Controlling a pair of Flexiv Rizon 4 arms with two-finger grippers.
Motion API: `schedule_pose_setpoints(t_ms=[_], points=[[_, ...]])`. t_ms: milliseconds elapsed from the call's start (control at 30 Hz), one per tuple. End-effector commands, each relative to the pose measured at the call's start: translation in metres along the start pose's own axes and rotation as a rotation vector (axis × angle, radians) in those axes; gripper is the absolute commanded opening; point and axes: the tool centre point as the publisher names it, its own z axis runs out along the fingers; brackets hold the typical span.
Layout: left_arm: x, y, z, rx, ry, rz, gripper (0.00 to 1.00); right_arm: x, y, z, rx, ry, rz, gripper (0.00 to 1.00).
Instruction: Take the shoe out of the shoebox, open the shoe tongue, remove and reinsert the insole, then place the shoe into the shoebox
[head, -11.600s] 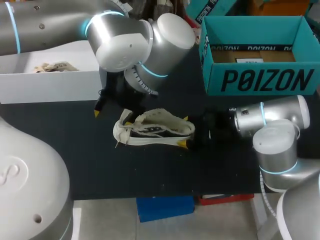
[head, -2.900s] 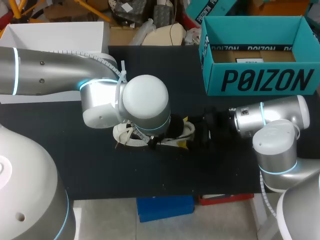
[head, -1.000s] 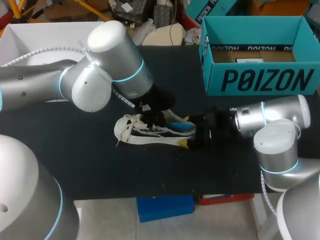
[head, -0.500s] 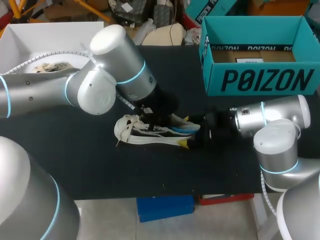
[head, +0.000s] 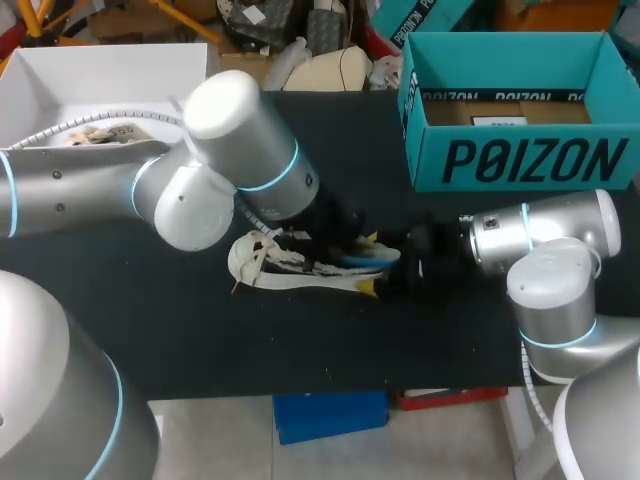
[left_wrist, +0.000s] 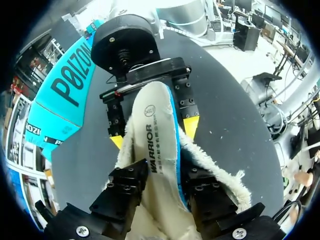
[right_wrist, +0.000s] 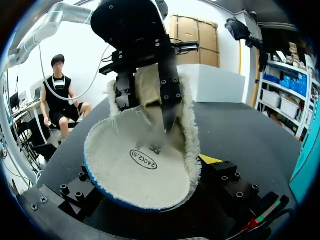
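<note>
Head view: a black tabletop (head: 300, 340) carries everything. My silver left arm (head: 200, 170) comes in across it to the middle, and my silver right arm (head: 545, 250) lies low at the right side. An open teal cardboard shoebox (head: 520, 150) stands at the far right corner. The cream low-top shoe with a fleecy lining (head: 290, 272) lies on its sole mid-table, outside the shoebox, heel toward the right arm. A cream insole with a blue underside (left_wrist: 157, 135) juts heel-first out of the shoe's opening. The left gripper (left_wrist: 160, 182) has its black fingers clamped on the insole from both sides. The right gripper (right_wrist: 150, 185) has its yellow-tipped fingers pressed against the shoe's heel from both sides.
</note>
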Motion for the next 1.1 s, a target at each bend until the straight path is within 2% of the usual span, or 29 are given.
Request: schedule_pose_setpoints(t_ms=[33,167,433,600,733,900,933,967,1100], points=[[0.000,-0.005,0.015,-0.011,-0.013,0.009,0.41,0.001,-0.001,0.003,0.002,0.000,0.002,0.00],[-0.004,-0.007,0.021,0.001,-0.024,0.011,0.40,0.001,-0.001,0.003,0.002,0.000,0.002,0.00],[-0.015,-0.032,0.020,0.021,-0.077,0.048,0.37,0.001,-0.001,0.003,0.002,0.000,0.002,0.00],[-0.018,-0.043,0.013,0.023,-0.097,0.072,0.26,0.001,-0.001,0.003,0.002,0.000,0.002,0.00],[-0.019,-0.046,0.011,0.003,-0.105,0.083,0.11,0.001,-0.001,0.003,0.002,0.000,0.002,0.00],[-0.017,-0.045,0.010,-0.025,-0.102,0.084,0.13,0.001,-0.001,0.003,0.002,0.000,0.002,0.00],[-0.017,-0.045,0.010,-0.027,-0.102,0.085,0.11,0.001,-0.001,0.003,0.002,0.000,0.002,0.00],[-0.017,-0.044,0.009,-0.027,-0.103,0.084,0.00,0.001,-0.001,0.003,0.002,0.000,0.002,0.00],[-0.014,-0.042,0.001,-0.011,-0.102,0.088,0.00,0.001,-0.001,0.003,0.002,0.000,0.002,0.00]])
